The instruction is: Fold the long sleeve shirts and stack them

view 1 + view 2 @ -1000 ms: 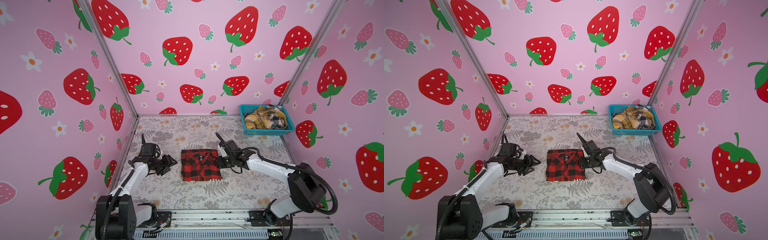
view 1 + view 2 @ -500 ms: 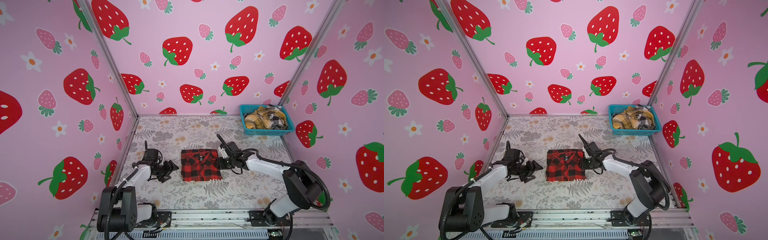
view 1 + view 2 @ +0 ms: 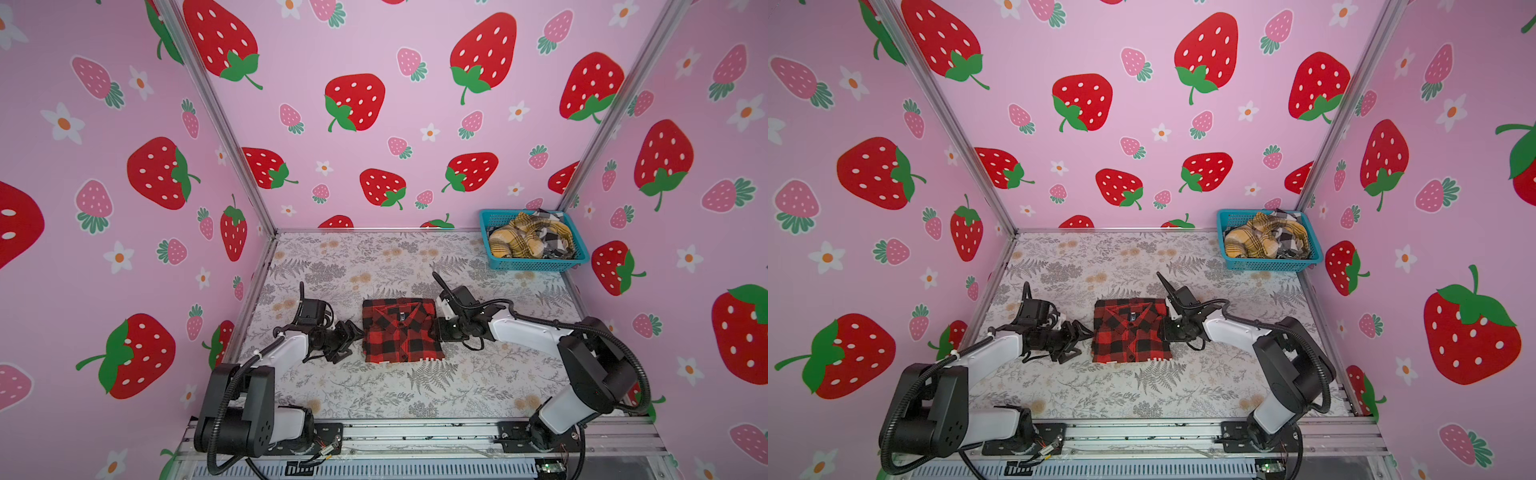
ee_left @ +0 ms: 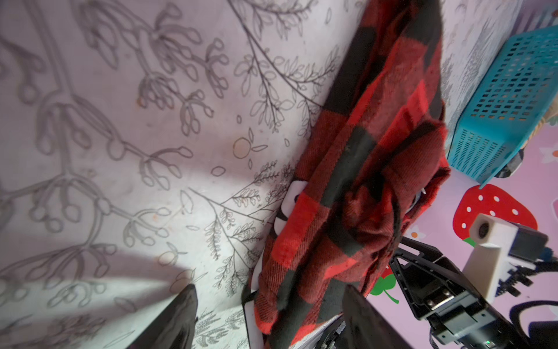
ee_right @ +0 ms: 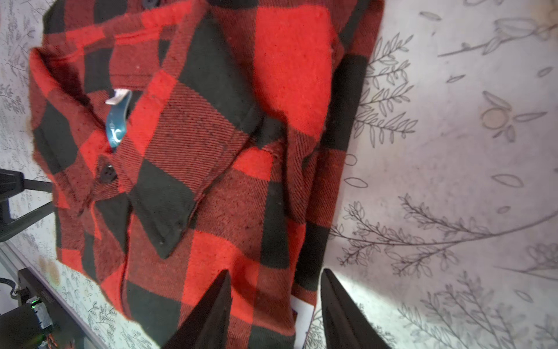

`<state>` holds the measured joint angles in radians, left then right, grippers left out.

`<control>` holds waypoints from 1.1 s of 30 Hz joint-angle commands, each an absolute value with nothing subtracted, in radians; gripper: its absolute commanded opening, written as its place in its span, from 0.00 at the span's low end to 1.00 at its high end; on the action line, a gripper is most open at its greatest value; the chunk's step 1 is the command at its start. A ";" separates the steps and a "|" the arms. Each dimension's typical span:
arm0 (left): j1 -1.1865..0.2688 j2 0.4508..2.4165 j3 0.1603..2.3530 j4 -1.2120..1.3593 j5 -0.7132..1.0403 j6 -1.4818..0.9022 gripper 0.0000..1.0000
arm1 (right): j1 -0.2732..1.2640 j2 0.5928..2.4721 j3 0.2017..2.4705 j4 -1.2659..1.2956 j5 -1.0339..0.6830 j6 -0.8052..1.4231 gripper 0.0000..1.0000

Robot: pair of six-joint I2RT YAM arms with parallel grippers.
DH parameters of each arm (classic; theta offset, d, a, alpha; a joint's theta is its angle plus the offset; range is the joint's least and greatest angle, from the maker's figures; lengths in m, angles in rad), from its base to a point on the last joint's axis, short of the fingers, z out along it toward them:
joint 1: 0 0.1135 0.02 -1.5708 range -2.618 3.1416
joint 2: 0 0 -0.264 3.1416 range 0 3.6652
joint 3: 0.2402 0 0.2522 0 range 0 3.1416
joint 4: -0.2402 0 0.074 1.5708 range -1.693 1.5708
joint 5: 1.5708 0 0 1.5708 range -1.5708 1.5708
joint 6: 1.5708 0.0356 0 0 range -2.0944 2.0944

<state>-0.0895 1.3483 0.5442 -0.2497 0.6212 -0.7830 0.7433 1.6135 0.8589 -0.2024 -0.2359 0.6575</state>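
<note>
You had one folded red-and-black shirt [image 3: 401, 332] at table [image 3: 374, 395] centre. The left gripper [image 3: 350, 338], at its 9 o'clock, stood wide. The right gripper [image 3: 439, 332], at 3 o'clock, stood half-spread astride the edge. One teal basket [image 3: 536, 264] sat at 1 o'clock.

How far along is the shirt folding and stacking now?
Done: the red-and-black checked flannel shirt lies neatly folded. In hand: the left pincer and right pincer, open, flank its edges. Left: a yellow plaid garment and a black-and-white plaid garment, crumpled in the blue plastic basket.
</note>
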 commanded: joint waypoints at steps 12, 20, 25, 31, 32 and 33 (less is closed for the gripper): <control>-0.150 1.462 0.589 -0.152 0.635 -0.761 0.66 | 0.715 1.596 0.845 -0.221 -0.218 0.681 0.49; -0.156 1.566 0.599 -0.045 0.665 -0.758 0.61 | 0.707 1.588 0.850 -0.247 -0.220 0.669 0.49; -0.156 1.637 0.573 0.060 0.703 -0.793 0.64 | 0.706 1.599 0.850 -0.243 -0.244 0.655 0.47; -0.161 1.650 0.549 0.129 0.724 -0.840 0.57 | 0.705 1.624 0.840 -0.238 -0.235 0.668 0.44; -0.162 1.647 0.551 0.125 0.725 -0.841 0.54 | 0.706 1.626 0.836 -0.232 -0.235 0.672 0.44; -0.164 1.645 0.554 0.121 0.727 -0.840 0.51 | 0.706 1.626 0.831 -0.226 -0.239 0.677 0.44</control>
<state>-0.1532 1.6192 0.5797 0.1513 0.7830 -0.8192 0.7105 1.6157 0.8524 -0.2188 -0.2379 0.6613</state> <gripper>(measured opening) 0.532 0.442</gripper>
